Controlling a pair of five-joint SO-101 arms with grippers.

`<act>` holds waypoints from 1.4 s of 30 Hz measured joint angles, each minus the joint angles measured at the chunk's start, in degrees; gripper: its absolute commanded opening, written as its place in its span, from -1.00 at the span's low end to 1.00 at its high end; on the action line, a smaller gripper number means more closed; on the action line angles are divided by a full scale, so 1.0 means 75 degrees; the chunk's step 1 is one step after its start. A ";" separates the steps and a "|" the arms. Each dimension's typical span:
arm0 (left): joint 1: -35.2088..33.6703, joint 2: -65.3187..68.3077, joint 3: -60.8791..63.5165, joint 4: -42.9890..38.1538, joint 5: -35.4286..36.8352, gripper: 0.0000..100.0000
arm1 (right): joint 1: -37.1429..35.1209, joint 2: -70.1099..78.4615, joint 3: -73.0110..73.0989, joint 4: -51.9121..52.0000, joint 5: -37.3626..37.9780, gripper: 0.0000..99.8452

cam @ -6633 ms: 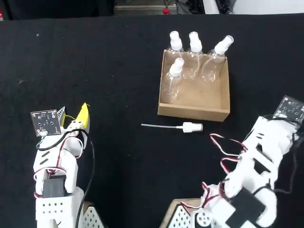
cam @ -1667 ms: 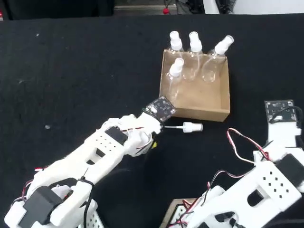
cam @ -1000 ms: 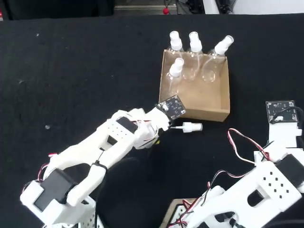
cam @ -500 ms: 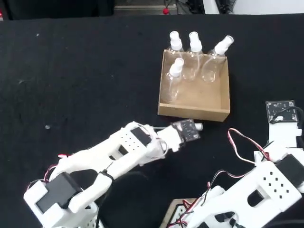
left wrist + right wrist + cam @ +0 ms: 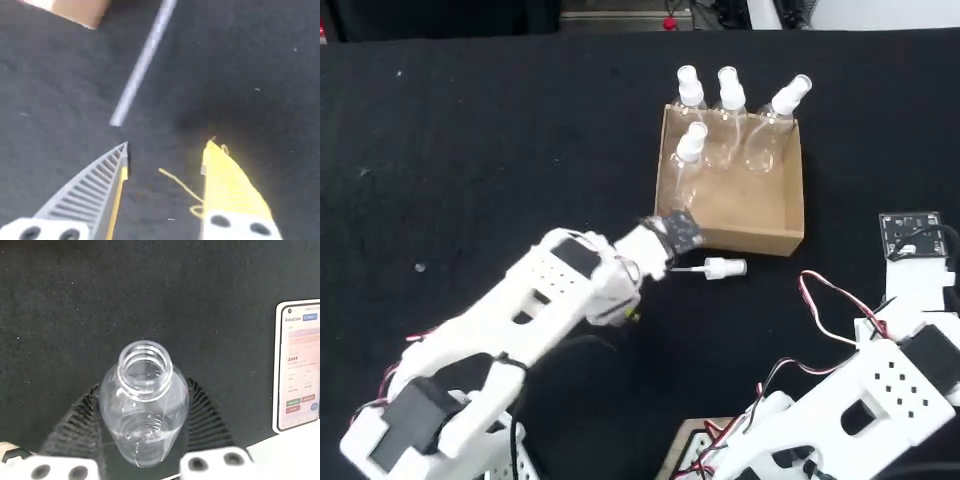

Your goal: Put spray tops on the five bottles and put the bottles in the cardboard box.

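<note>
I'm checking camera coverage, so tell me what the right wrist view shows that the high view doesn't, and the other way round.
Right wrist view: an uncapped bottle held upright in the right gripper, and a phone lying nearby. High view: the cardboard box holding four capped bottles, a loose spray top lying on the table in front of it, and the left arm stretched toward that top's tube. Shared: the black table.

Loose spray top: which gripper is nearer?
Left. The left gripper sits open at the tube end of the spray top; the right gripper holds the uncapped bottle farther off.
</note>
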State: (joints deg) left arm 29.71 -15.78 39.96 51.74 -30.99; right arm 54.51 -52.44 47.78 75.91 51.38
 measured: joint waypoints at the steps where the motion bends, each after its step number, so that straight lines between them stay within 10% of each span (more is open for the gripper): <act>1: -0.0035 -0.0059 -0.0070 0.0000 -0.0270 -0.60 | 0.0000 0.0000 0.0000 0.0000 0.0000 -0.98; 8: -0.0012 0.0387 -0.0211 -0.0703 -0.1453 -0.60 | 0.0000 0.0000 0.0434 0.0000 0.0000 -0.98; 29: 0.0328 0.2544 -0.1242 -0.0844 -0.0996 -0.94 | -0.0059 0.0000 0.0645 0.0000 0.0000 -0.98; 42: -0.0070 -0.1618 0.1641 0.0844 -0.0785 -0.94 | -0.0070 0.0000 0.0715 -0.0023 0.0000 -0.98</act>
State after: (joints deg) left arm 29.19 -27.91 52.26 58.07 -36.88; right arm 53.98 -52.44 53.14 75.74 51.38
